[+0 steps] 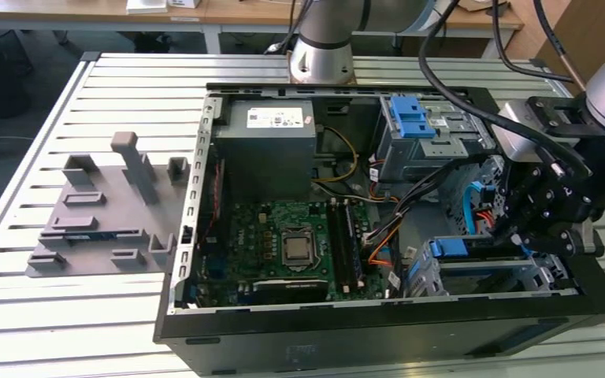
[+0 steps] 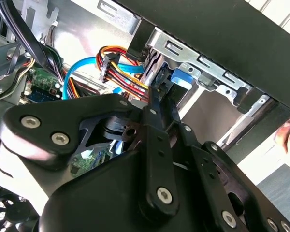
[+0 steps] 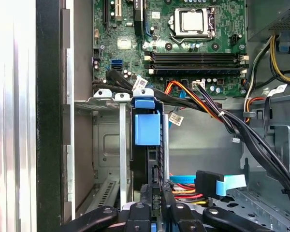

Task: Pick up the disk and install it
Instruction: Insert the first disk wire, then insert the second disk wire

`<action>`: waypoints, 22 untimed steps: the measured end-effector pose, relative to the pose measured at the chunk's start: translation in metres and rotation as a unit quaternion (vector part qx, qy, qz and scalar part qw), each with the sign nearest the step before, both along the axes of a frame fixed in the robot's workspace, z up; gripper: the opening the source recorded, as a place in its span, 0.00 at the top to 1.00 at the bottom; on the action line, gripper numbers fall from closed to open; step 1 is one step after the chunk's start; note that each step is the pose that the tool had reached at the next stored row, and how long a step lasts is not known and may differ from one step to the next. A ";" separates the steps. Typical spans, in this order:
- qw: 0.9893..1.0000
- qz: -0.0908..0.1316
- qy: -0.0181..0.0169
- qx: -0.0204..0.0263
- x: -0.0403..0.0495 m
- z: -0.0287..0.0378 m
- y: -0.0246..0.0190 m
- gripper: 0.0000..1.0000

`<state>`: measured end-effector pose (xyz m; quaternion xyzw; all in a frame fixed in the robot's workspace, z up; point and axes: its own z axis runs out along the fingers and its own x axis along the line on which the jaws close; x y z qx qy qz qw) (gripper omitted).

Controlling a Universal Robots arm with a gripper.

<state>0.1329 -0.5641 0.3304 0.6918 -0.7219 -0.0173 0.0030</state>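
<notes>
The gripper [image 3: 154,200] is part open at the disk's [image 3: 147,145] rear edge, the disk standing inside the drive bay [image 3: 104,99].

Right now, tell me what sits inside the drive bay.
The disk stands on edge in the drive bay, its blue carrier tab visible. The gripper covers its near end; its label is hidden.

Disk [image 3: 148,145] on edge, dark body with blue plastic carrier rail and tab, standing upright just beyond the fingers [image 3: 154,195], in a metal bay
</notes>
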 end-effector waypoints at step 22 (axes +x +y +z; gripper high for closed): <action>1.000 0.000 0.000 0.000 0.0000 0.0125 0.0000 0.89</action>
